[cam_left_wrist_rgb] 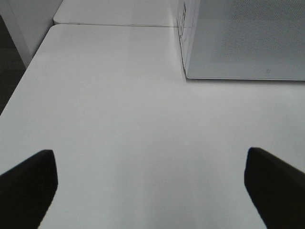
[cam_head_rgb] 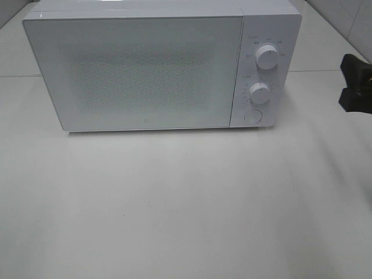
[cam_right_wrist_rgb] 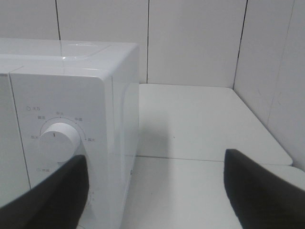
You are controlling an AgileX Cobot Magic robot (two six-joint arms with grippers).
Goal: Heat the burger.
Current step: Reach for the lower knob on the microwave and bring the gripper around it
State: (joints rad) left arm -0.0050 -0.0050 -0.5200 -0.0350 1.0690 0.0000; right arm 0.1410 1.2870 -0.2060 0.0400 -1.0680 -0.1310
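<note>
On the far half of the white bench [cam_head_rgb: 186, 203] stands a white microwave [cam_head_rgb: 145, 70], with its door [cam_head_rgb: 139, 75] shut and its control panel at the right end. The burger is not in view in any camera. It may be behind the frosted door, but that cannot be told.

The right gripper [cam_right_wrist_rgb: 155, 188] hangs off the microwave's right side, level with the panel, jaws apart and nothing between them. From there the panel lies to the left. The upper knob [cam_right_wrist_rgb: 58, 142] is just beside one finger, and the lower knob [cam_head_rgb: 260, 92] and round button [cam_head_rgb: 253, 116] sit under it.

The left gripper [cam_left_wrist_rgb: 151, 188] is outside the high view. Its wrist camera shows it low over bare bench, near and left of the microwave's left front corner, jaws wide apart and empty. It is well apart from the panel.

Likely step: either set the knobs or press the button to open the door. Either way the right arm is nearer. The knobs' axes point out of the front face toward the near side, so the jaws would have to come round to the front and then in.

Small characters ring both knobs, with one label above the upper knob. They look Chinese but are too small to read. A tiny logo mark [cam_head_rgb: 145, 124] sits at the bottom centre of the door, also unreadable. No brand name is legible.
</note>
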